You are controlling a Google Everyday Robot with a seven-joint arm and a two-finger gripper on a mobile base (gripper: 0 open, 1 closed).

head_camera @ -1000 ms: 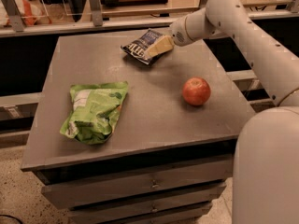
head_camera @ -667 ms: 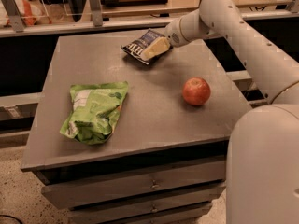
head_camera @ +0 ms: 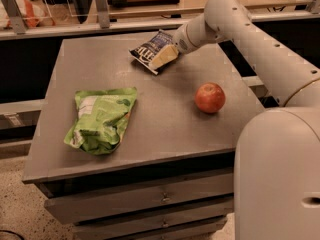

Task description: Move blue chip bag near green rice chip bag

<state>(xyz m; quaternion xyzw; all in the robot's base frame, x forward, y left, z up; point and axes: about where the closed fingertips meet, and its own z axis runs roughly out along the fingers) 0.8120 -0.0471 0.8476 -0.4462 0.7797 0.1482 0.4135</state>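
Camera view, single. Desk (head_camera: 165,129): grey flat top, front edge nearest the camera, with drawers (head_camera: 150,200) below it; the far edge runs under a rail, and the right edge is partly hidden by the robot body (head_camera: 280,174). Open room: a broad bare stretch across the middle of the top, from the far centre down to the front edge, and a bare strip along the left edge. Arm (head_camera: 250,29): pale, reaching in from the right over the far right corner. Claw (head_camera: 161,59): at the far centre of the desk, wide open at the blue chip bag (head_camera: 149,49), one pale finger (head_camera: 165,56) lying across the bag's near right part. Blue chip bag: small, dark navy, glossy, with white block lettering, tilted, a shadow under its near edge. Green rice chip bag (head_camera: 101,119): larger, light green, glossy, with white patches and a darker green mark, lying flat at the left front, well apart from the blue bag. Red apple (head_camera: 210,97): on the right half, near the right edge, apart from both bags.
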